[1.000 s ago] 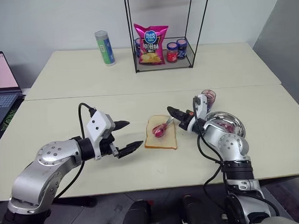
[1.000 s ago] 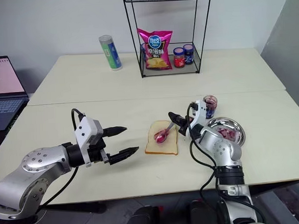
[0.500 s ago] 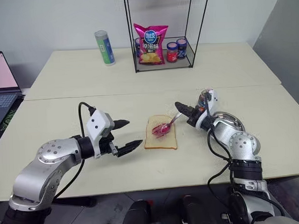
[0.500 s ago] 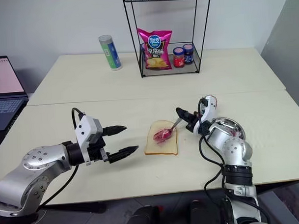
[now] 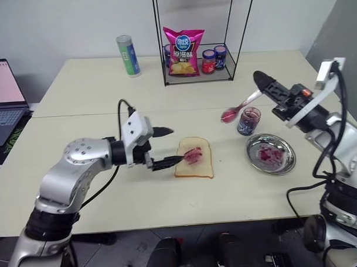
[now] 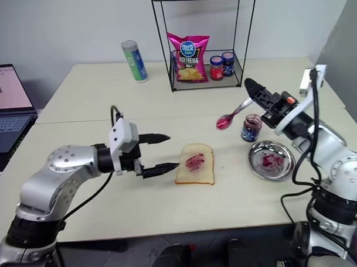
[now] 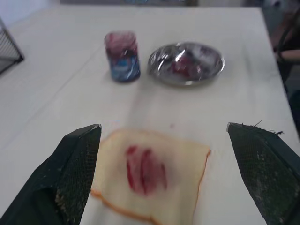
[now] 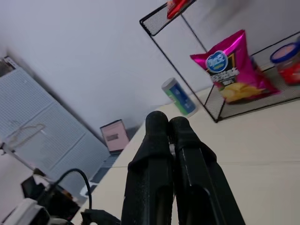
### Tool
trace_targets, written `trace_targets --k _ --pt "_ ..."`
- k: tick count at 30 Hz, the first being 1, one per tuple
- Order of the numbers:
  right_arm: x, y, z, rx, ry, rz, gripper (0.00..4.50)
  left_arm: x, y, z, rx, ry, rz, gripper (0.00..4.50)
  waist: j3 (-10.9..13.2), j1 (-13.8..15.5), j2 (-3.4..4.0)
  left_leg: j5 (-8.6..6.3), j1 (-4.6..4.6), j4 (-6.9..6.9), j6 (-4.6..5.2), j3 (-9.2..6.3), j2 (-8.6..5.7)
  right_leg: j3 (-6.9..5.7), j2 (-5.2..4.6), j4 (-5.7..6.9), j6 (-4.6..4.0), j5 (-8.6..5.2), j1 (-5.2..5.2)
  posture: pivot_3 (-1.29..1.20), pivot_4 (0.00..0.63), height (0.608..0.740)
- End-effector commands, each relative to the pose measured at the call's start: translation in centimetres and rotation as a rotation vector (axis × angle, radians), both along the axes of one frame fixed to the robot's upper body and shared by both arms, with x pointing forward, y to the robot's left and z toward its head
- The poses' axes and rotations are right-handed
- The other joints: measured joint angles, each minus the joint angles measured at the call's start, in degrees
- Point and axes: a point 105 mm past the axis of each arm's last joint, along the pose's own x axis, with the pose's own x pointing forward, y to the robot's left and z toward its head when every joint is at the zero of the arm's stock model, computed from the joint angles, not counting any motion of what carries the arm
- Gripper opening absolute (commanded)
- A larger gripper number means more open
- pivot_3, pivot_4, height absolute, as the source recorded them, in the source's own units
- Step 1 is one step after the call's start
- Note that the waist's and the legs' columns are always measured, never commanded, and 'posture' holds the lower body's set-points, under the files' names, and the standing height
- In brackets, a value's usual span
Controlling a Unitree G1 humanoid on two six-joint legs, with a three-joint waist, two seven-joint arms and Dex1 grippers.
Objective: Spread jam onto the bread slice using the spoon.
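Observation:
The bread slice [image 5: 194, 158] lies flat at the table's middle, a purplish jam smear at its centre. My right gripper [image 5: 259, 79] is raised to the right of it, shut on the handle of the spoon [image 5: 242, 104]. The spoon's red-stained bowl hangs in the air just left of the smeared jam jar [image 5: 247, 120]. My left gripper [image 5: 175, 146] is open and level, its fingertips at the bread's left edge, one near the crust. In the left wrist view the bread [image 7: 150, 171] lies between the two open fingers [image 7: 75, 159].
A shallow steel dish [image 5: 271, 154] with red smears sits right of the bread, beside the jar. At the back stands a wire rack [image 5: 201, 36] holding a pink chip bag and small lidded jars. A green-blue can [image 5: 127, 55] and a laptop [image 5: 4, 98] are on the left.
My right gripper has lifted the spoon off the bread, up and to the right, to above the jar. My left gripper has moved right to the bread's left edge.

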Motion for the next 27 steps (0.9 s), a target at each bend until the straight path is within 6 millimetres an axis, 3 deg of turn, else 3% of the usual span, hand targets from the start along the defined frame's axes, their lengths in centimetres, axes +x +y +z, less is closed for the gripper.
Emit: trace_targets --k 1,3,6,8,12,18,26,27 --pt "-1.1 -4.6 -0.6 -0.066 0.008 -0.228 0.03 -0.5 -3.1 0.0 0.002 -0.029 -0.144 4.5 0.0 0.3 -0.01 0.0 0.01 0.0 0.01 -0.01 0.01 0.01 0.0 -0.01 0.0 0.0 0.0 0.0 0.15 0.74" --pt "-0.9 -7.2 -2.6 -0.123 0.077 -0.368 0.03 -0.7 -4.5 -0.4 0.005 -0.033 -0.199 4.5 0.0 0.4 -0.03 0.0 -0.02 0.0 0.01 -0.06 0.02 0.0 0.17 -0.02 0.02 -0.03 0.02 0.0 0.15 0.74" --pt "-0.9 -9.4 -4.5 -0.155 0.134 -0.481 0.03 -0.8 -5.7 -0.8 0.011 -0.046 -0.237 4.5 0.0 0.3 -0.03 0.0 -0.02 0.02 0.01 -0.06 0.01 0.04 0.26 0.0 0.03 -0.03 0.03 0.0 0.15 0.74" --pt "-0.8 -11.5 -7.5 -0.157 0.208 -0.577 0.03 -0.6 -7.4 -1.0 -0.003 -0.06 -0.269 4.5 0.0 0.2 -0.02 0.0 0.05 0.03 0.01 0.05 0.03 0.12 0.29 0.06 0.04 -0.02 0.01 0.0 0.15 0.74" --pt "0.5 -12.8 -11.5 -0.061 0.272 -0.641 0.03 -0.6 -9.0 -1.9 -0.003 -0.064 -0.294 4.5 0.0 0.1 0.04 0.0 0.04 0.17 0.01 -0.01 0.08 0.05 0.38 0.05 0.08 0.0 0.1 0.0 0.15 0.74" --pt "1.6 -13.7 -14.1 0.016 0.31 -0.647 0.03 -0.5 -8.4 -1.8 -0.042 -0.031 -0.256 4.5 0.0 -0.5 0.13 0.0 0.06 0.14 0.02 -0.02 0.09 0.08 0.45 0.07 0.1 0.02 0.06 0.0 0.15 0.74" --pt "2.5 -14.3 -15.2 0.1 0.321 -0.606 0.03 -0.8 -7.7 -1.8 -0.028 -0.025 -0.231 4.5 0.0 -0.4 0.13 0.0 0.08 0.16 0.02 -0.02 0.08 0.08 0.43 0.07 0.1 0.02 0.1 0.0 0.15 0.74" --pt "2.6 -14.2 -15.2 0.099 0.32 -0.599 0.4 -0.8 -7.7 -1.8 -0.028 -0.025 -0.23 4.5 0.0 -0.4 0.12 0.0 0.08 0.16 0.02 -0.02 0.07 0.08 0.42 0.07 0.1 0.02 0.1 0.0 0.15 0.74"
